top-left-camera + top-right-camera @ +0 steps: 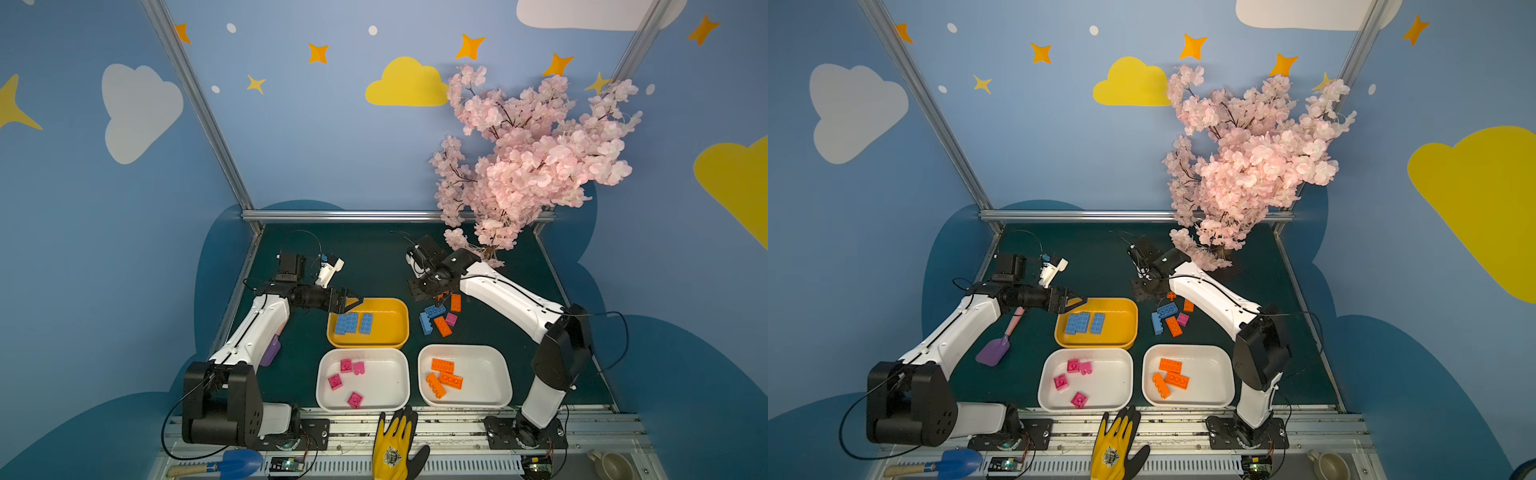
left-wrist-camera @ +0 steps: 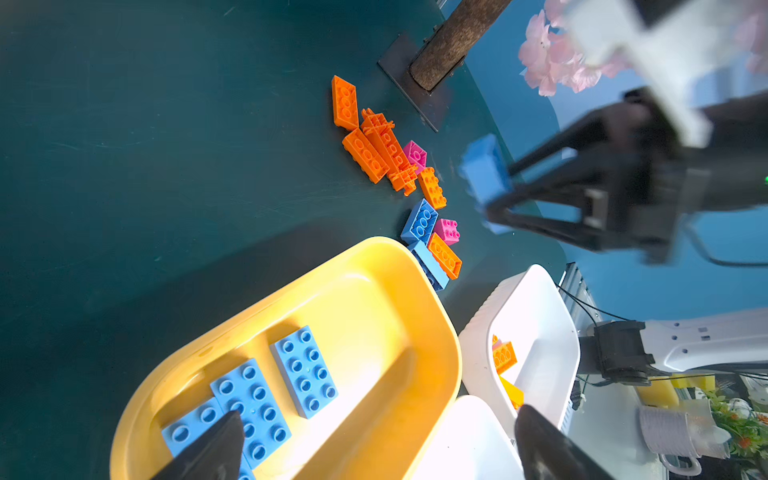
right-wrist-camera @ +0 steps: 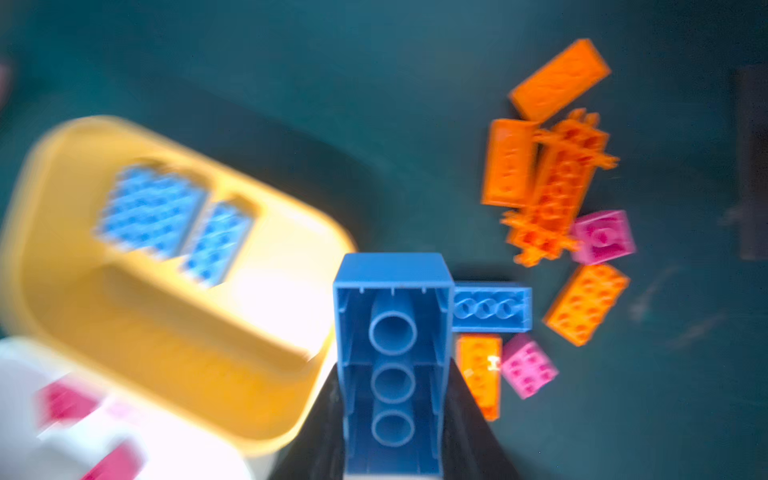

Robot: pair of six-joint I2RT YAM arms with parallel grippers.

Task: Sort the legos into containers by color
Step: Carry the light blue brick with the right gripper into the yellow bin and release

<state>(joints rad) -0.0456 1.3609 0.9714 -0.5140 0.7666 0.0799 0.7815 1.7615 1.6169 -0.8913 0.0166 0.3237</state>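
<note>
Right wrist view is showing my right gripper [image 3: 392,419] clenching a light-blue rectangular plastic brick [image 3: 392,320], hollow three-tube underside facing the lens, aloft beside the yellow-orange plastic tray [image 3: 166,328], while my left gripper [image 2: 376,415] is gaping open.

Right wrist view pretty smeared: yellow tray [image 3: 166,316] and blue bricks in it [image 3: 166,216] blurred, studs not countable. In white tray [image 3: 25,365], pink bricks [image 3: 66,401] reduced to streaks. End of held blue brick [image 3: 392,357] cut off by frame edge. In left wrist view right claw [image 2: 494,199] blurred; in both top views tips buried under own wrist, grip not seen. Some loose orange bricks [image 1: 455,302] covered by right arm [image 1: 507,295].
</note>
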